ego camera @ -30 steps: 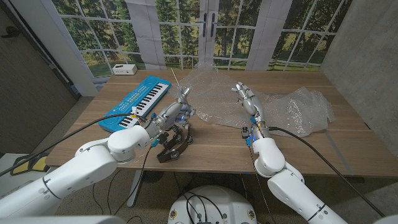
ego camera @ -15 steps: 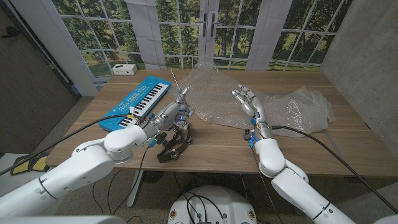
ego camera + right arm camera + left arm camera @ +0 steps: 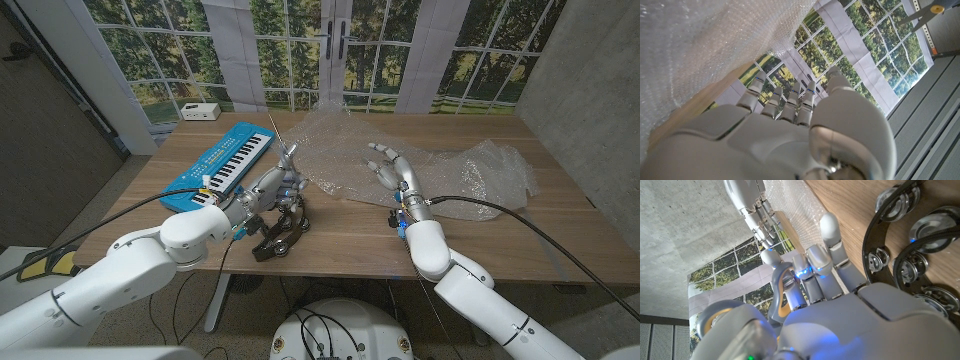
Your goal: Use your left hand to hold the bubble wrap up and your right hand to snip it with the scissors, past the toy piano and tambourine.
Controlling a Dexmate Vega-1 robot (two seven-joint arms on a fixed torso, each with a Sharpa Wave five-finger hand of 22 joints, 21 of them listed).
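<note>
right hand (image 3: pixel 392 168): had tipped over toward the wrap since a second ago; fingers apart, held nothing
left hand (image 3: pixel 276 184): hardly moved; fingers loosely curled over the tambourine (image 3: pixel 277 234), held the scissors by the handles
wrap (image 3: pixel 470 175): lay on the surface under and beyond the right hand, not lifted
piano (image 3: pixel 222 164): just beyond the left hand
meaning: scissors in the left hand, no hold on the wrap; cutting not begun
</note>
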